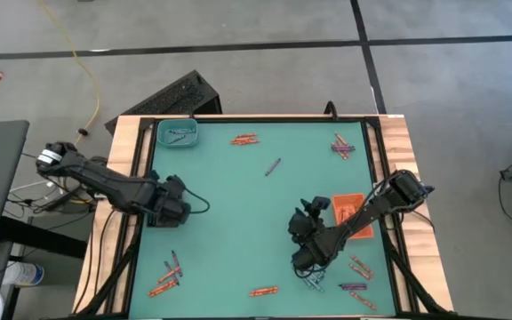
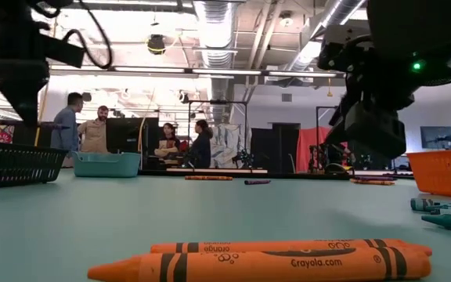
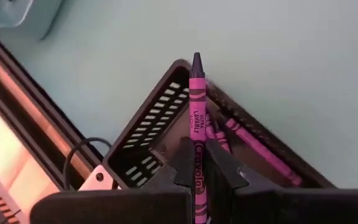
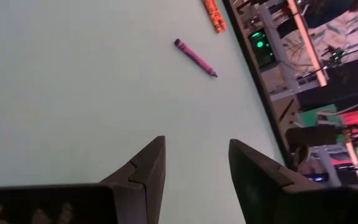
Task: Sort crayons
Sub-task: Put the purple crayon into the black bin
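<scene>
Here the left hand [image 3: 196, 163] pinches a purple crayon [image 3: 196, 106]; right hand [image 4: 194, 163] gapes empty.

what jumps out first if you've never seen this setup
The left tool grips a purple crayon right over the black tray, which already holds purple ones. Two orange crayons fill the low view's foreground. The right tool hangs open over bare mat.

I am seeing the black tray [image 3: 160, 124] running off frame, its purple crayons [image 3: 253, 146] partly hiding behind the left gripper [image 3: 199, 168].
</scene>
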Robot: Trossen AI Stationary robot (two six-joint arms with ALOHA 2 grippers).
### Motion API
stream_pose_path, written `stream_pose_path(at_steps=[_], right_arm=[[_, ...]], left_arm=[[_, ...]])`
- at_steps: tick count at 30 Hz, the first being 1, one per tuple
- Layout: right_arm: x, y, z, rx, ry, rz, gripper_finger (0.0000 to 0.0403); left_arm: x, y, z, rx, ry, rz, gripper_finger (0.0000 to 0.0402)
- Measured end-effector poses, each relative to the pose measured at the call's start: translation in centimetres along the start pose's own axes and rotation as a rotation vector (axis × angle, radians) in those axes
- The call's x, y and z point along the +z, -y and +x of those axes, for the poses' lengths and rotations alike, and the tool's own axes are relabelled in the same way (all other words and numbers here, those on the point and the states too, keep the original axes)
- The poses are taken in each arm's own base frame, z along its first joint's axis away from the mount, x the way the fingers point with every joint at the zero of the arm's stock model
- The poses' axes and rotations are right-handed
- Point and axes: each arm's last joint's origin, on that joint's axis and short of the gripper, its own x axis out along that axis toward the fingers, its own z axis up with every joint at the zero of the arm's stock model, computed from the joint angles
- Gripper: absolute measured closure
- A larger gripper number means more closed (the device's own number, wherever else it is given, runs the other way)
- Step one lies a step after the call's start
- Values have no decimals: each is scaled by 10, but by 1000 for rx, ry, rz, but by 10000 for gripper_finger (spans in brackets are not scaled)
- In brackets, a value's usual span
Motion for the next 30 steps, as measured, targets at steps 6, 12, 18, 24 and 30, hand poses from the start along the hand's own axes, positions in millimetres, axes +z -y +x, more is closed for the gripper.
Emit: stream_pose_path(at_steps=[6,12,18,24,30], right_arm=[[3,7,11,-51,-13,-56,227],[9,13,27,-72,-53,-78,227],[17,11,39,-32,-67,-92,227],[28,9,54,55,-88,-140,227],[34,13,71,142,-132,-217,227]], left_arm=[[-16,4,8,-45,1,-66,401],[-30,4,20,-39,-41,-102,401],[-34,5,21,-45,-13,-105,391],[-34,5,21,-45,-15,-110,361],[-34,6,21,-46,-17,-115,334]])
